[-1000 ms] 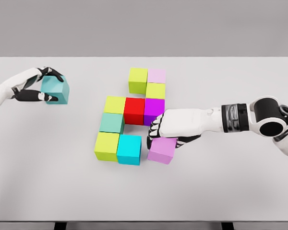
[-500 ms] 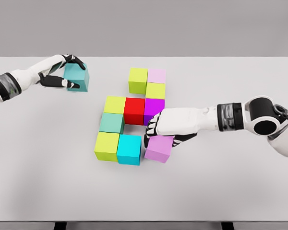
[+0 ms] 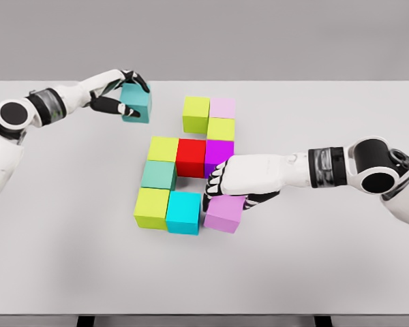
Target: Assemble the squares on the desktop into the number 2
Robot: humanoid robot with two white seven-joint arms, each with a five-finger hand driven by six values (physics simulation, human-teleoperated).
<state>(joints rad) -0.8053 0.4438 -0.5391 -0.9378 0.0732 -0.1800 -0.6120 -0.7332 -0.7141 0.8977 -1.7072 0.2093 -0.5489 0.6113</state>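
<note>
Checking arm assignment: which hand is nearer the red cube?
Right. The right hand sits just right of the red cube; the left hand, holding a teal cube, is farther up-left.

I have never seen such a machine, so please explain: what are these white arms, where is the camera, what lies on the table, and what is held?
This is a simulated humanoid robot, seen from a camera on its head. Its left hand holds a teal cube above the grey table. Its right hand grips a light purple cube beside a cyan cube. Other coloured cubes, among them a red cube, already form part of the number 2.
</note>
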